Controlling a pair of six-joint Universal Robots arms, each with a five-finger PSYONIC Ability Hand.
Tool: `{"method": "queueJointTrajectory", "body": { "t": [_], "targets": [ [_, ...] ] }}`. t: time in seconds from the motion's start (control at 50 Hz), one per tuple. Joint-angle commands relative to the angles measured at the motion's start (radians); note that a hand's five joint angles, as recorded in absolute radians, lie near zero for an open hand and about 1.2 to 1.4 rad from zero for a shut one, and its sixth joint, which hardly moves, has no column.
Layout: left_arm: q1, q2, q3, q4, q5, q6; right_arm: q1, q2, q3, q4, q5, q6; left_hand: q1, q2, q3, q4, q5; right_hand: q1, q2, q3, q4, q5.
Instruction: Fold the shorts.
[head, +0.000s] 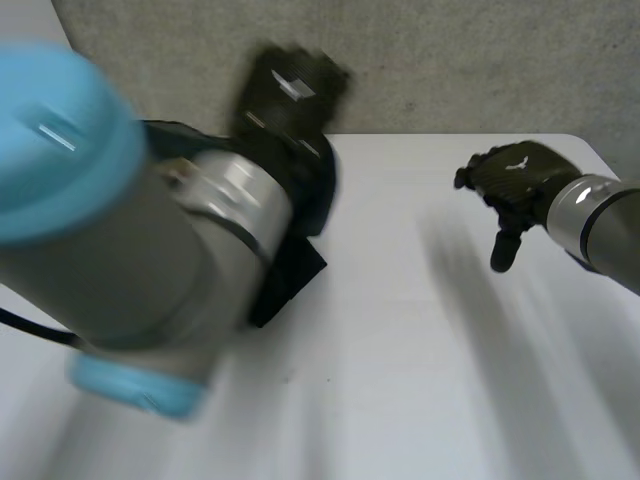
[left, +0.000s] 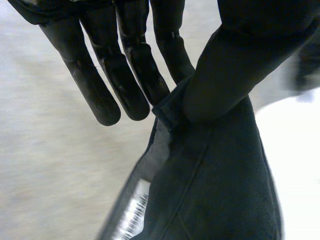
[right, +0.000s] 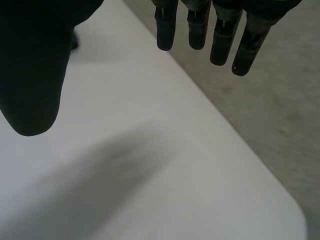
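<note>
Shorts (left: 215, 190), dark with a stitched seam, are pinched at one edge by the left hand (left: 235, 60), thumb against fingers; right hand (head: 515, 185) spread above the bench (head: 420, 380).

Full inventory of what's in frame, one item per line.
shorts: 1, dark, at the table's far left, one edge pinched by the left hand
table: 1, white, under both arms
floor: grey, beyond the table's far edge
left arm: 1, grey with light-blue caps, over the shorts
right arm: 1, grey, over the table's right side
left hand: 1, black, thumb pinching the shorts' edge against a finger
right hand: 1, black, fingers straight, holding nothing, above the bare table
</note>
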Motion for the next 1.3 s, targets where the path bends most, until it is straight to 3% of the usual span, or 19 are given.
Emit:
{"method": "queueJointTrajectory", "body": {
  "t": [0.02, 0.12, 0.2, 0.36, 0.5, 0.6, 0.68, 0.76, 0.84, 0.9, 0.96, 1.0, 1.18, 1.3],
  "targets": [
    [-0.158, -0.111, -0.043, -0.006, 0.008, 0.021, -0.005, -0.008, -0.022, -0.047, 0.076, 0.021, -0.863, -0.916, -0.912, -0.923, -0.860, -0.032, -0.048, -0.039, -0.064, -0.073],
    [-0.148, -0.057, -0.042, -0.014, -0.006, 0.021, 0.000, -0.011, -0.016, -0.042, 0.065, 0.018, -0.913, -0.967, -0.962, -0.974, -0.910, -0.032, -0.048, -0.039, -0.064, -0.073],
    [-0.086, 0.023, -0.053, -0.040, -0.006, 0.021, 0.000, -0.009, -0.010, -0.041, 0.063, 0.018, -0.919, -0.973, -0.968, -0.980, -0.916, -0.032, -0.048, -0.039, -0.064, -0.073],
    [0.135, 0.159, -0.169, -0.100, -0.005, 0.002, 0.012, -0.009, 0.023, -0.029, 0.011, 0.026, -0.919, -0.973, -0.968, -0.980, -0.916, -0.032, -0.048, -0.039, -0.064, -0.073],
    [0.322, 0.230, -0.342, -0.092, 0.004, -0.001, 0.114, -0.009, 0.098, 0.043, -0.168, 0.057, -0.901, -0.955, -0.950, -0.962, -0.899, -0.032, -0.048, -0.039, -0.064, -0.073],
    [0.428, 0.232, -0.416, -0.061, 0.012, -0.002, 0.193, 0.003, 0.174, 0.036, -0.221, 0.077, -0.899, -0.952, -0.948, -0.959, -0.896, -0.019, -0.035, -0.026, -0.051, -0.060],
    [0.476, 0.224, -0.459, -0.028, 0.050, -0.028, 0.257, 0.046, 0.228, -0.045, -0.205, 0.075, -0.896, -0.949, -0.945, -0.956, -0.893, 0.028, 0.012, 0.021, -0.004, -0.013],
    [0.505, 0.224, -0.500, -0.006, 0.104, -0.081, 0.279, 0.112, 0.260, -0.209, -0.100, 0.084, -0.887, -0.940, -0.936, -0.947, -0.884, 0.092, 0.076, 0.085, 0.061, 0.052],
    [0.516, 0.224, -0.528, 0.012, 0.126, -0.125, 0.280, 0.178, 0.276, -0.373, 0.060, 0.090, -0.881, -0.934, -0.930, -0.941, -0.878, 0.095, 0.079, 0.088, 0.064, 0.055],
    [0.516, 0.219, -0.540, 0.031, 0.126, -0.145, 0.279, 0.237, 0.265, -0.401, 0.095, 0.093, -0.881, -0.934, -0.930, -0.941, -0.878, 0.151, 0.135, 0.144, 0.119, 0.110],
    [0.514, 0.213, -0.554, 0.049, 0.126, -0.148, 0.277, 0.294, 0.234, -0.406, 0.102, 0.095, -0.881, -0.934, -0.930, -0.941, -0.878, 0.622, 0.606, 0.615, 0.590, 0.581],
    [0.511, 0.213, -0.560, 0.054, 0.127, -0.148, 0.274, 0.313, 0.201, -0.418, 0.102, 0.103, -0.881, -0.934, -0.930, -0.941, -0.878, 1.186, 1.170, 1.179, 1.154, 1.146],
    [0.511, 0.215, -0.574, 0.055, 0.127, -0.148, 0.081, 0.273, 0.055, -0.549, 0.109, 0.233, -0.881, -0.934, -0.930, -0.941, -0.878, 1.189, 1.173, 1.182, 1.158, 1.149],
    [0.502, 0.216, -0.586, 0.055, 0.129, -0.147, 0.006, 0.385, -0.144, -0.510, 0.125, 0.239, -0.884, -0.937, -0.933, -0.944, -0.881, 1.189, 1.173, 1.182, 1.158, 1.149]
  ]
}}
